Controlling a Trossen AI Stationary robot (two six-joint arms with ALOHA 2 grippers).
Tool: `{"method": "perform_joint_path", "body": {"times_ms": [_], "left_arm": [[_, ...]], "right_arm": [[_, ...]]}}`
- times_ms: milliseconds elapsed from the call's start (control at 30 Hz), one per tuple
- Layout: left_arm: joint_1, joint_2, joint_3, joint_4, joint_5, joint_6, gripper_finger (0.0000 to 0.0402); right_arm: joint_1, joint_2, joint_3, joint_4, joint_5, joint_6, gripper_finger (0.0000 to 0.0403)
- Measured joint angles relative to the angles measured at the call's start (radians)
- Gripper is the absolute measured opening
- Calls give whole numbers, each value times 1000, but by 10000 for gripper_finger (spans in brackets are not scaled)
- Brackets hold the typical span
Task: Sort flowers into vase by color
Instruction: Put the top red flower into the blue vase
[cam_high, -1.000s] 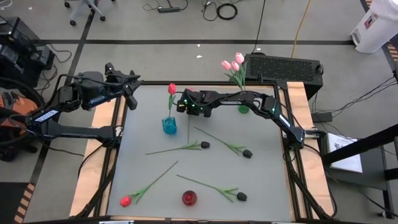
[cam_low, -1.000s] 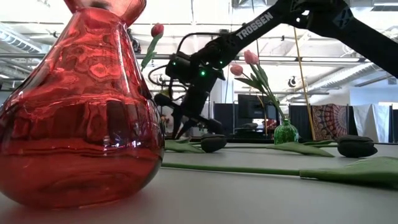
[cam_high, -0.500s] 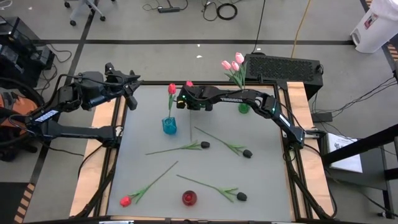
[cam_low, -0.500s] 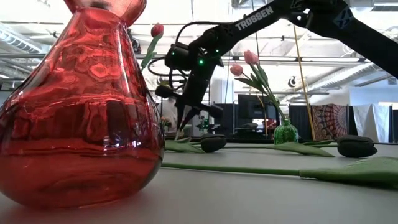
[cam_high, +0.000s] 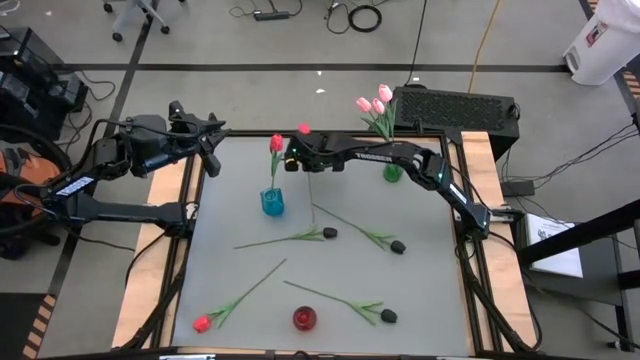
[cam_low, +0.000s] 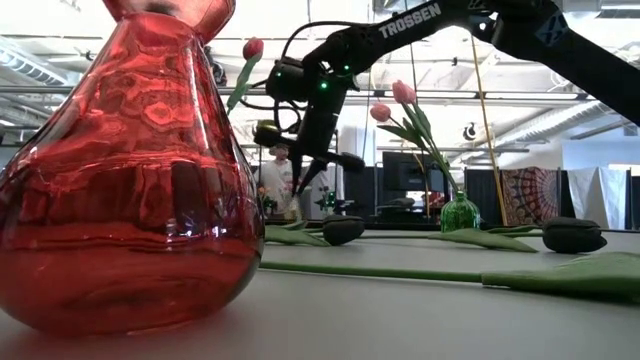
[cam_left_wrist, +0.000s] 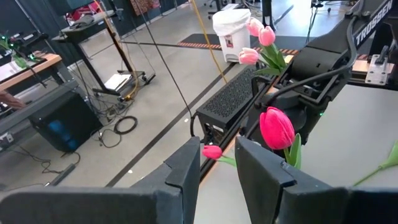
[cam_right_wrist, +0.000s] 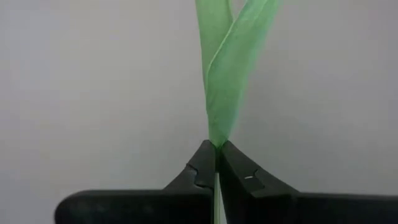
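Observation:
My right gripper (cam_high: 304, 162) hangs over the table's far middle, shut on a red tulip whose head (cam_high: 303, 130) shows just beyond it. In the low view this gripper (cam_low: 303, 180) is well above the table. A blue vase (cam_high: 271, 203) beside it holds one red tulip (cam_high: 276, 143). A green vase (cam_high: 392, 174) at the far right holds pink tulips (cam_high: 375, 103). A red vase (cam_high: 304, 318) stands near the front edge. One red tulip (cam_high: 203, 322) and three black tulips (cam_high: 329, 233) lie flat on the table. My left gripper (cam_high: 214, 140) waits open at the far left corner. My right gripper pinches the tulip's green stem (cam_right_wrist: 216, 144) between its two fingers, where the leaves (cam_right_wrist: 225, 68) spring out. The fingers point down toward the table and the stem runs along them. The leaves reach past the fingertips, and the tulip is lifted clear of the table.
The other two black tulips (cam_high: 398, 246) (cam_high: 388, 316) lie right of centre. The red vase fills the left of the low view (cam_low: 130, 180). A black box (cam_high: 455, 108) stands behind the far right edge. A person stands in the room beyond (cam_low: 272, 180).
My right gripper has gone up and a little toward the table's far edge, staying shut on the red tulip. The tulip has risen with it, and its red head now shows past the gripper in the high view.

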Motion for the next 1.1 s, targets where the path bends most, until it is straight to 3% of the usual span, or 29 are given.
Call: {"method": "perform_joint_path", "body": {"times_ms": [233,767,1100], "left_arm": [[0,0,0,0,0,0,109],[0,0,0,0,0,0,109],[0,0,0,1,0,-1,109]], "right_arm": [[-3,-37,8,-85,44,-29,0],[-13,-258,8,-175,221,-125,0],[-11,-371,8,-233,254,-177,0]]}}
